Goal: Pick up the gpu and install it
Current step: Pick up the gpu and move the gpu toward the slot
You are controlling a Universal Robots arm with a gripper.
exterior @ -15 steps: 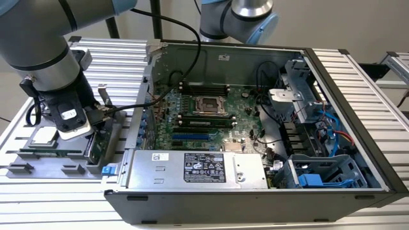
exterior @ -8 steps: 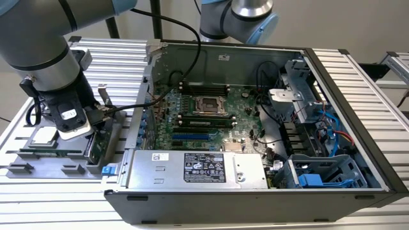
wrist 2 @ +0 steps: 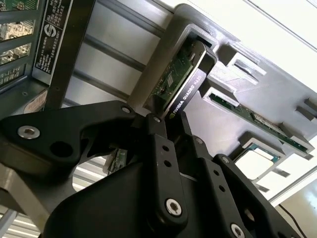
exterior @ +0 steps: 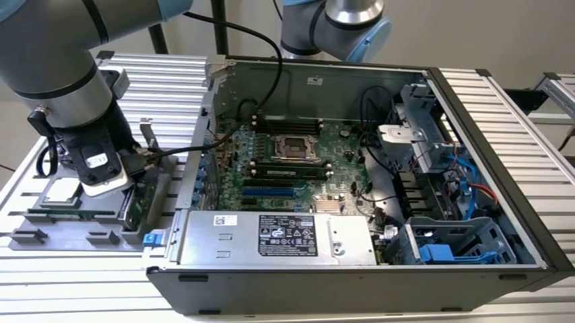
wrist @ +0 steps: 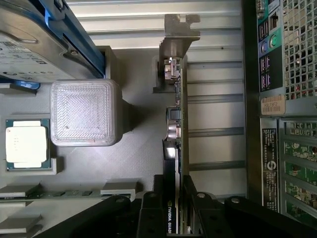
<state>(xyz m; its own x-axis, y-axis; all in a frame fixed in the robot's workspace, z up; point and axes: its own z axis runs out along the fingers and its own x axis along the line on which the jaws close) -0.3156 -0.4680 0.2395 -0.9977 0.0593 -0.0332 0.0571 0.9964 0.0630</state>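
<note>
The claw (wrist 2: 168,121) is matt black, the gpu (wrist 2: 184,74)'s bracket (wrist: 176,37) bare dull metal.

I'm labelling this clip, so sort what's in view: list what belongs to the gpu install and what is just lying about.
Belongs to the job: gpu, on edge in the grey holder; gripper at its edge; open computer case.
Just lying about: processor chip; hard drive with blue rails; memory stick.

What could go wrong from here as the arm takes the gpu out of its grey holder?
1. The gripper holds the gpu near its middle; lifted askew, it might bind in the grey holder or swing in the grip.
2. The black cable loops over the open case; it could snag on the wall.
</note>
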